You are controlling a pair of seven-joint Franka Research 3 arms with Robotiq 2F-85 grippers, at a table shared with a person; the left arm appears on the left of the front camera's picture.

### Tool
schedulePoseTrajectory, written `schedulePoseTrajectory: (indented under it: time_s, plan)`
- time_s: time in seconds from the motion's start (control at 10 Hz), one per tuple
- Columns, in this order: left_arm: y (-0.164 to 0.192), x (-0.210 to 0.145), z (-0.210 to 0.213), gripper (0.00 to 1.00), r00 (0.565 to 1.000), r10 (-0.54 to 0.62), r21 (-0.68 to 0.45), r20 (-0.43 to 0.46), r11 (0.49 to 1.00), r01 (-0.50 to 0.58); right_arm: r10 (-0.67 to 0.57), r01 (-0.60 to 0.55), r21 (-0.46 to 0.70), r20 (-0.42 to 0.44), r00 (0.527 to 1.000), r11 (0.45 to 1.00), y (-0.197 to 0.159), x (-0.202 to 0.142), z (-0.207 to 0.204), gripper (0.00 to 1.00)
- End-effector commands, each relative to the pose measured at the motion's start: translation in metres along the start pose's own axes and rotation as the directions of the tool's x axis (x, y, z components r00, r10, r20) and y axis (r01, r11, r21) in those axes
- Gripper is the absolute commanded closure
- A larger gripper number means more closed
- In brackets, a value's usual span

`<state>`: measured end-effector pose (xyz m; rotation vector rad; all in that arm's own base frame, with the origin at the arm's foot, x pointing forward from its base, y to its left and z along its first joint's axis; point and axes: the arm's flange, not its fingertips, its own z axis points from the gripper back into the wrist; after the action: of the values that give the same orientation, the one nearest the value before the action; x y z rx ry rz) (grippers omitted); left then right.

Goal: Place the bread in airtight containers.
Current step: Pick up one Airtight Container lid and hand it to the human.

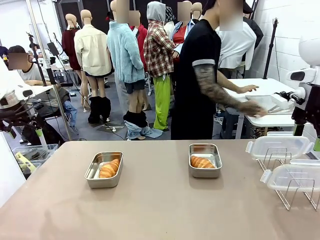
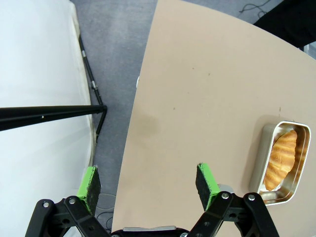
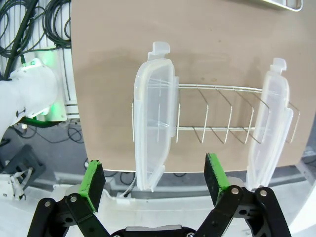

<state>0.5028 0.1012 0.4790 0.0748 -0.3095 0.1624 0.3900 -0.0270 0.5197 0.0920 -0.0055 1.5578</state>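
my left hand (image 2: 147, 174) and right hand (image 3: 153, 164) are black linkages with silver screws (image 2: 72, 200), green pads (image 2: 89, 183) at the tips; white arm shell (image 1: 312, 50) at three o'clock.

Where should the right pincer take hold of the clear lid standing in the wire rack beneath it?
Probably across the thin upper rim of the lid, coming straight down from above. It stands on edge, leaning between prongs of the wire rack, so its faces offer a narrow span, and the open right pincer straddles it.

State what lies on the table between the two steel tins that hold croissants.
Nothing: the front view shows bare table from the left tin to the right tin.
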Motion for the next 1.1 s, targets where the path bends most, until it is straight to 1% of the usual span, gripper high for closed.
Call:
schedulePoseTrajectory:
  time_s: [0.0, 1.0]
  plan:
    - [0.0005, -0.0016, 0.0009, 0.00, 1.000, 0.002, 0.010, 0.001, 1.000, -0.002, 0.013, -0.013, -0.002, 0.003, 1.000, 1.000, 0.0008, -0.0017, -0.0011, 0.00]
    - [0.0005, -0.0016, 0.0009, 0.00, 1.000, 0.002, 0.010, 0.001, 1.000, -0.002, 0.013, -0.013, -0.002, 0.003, 1.000, 1.000, 0.0008, -0.0017, -0.0011, 0.00]
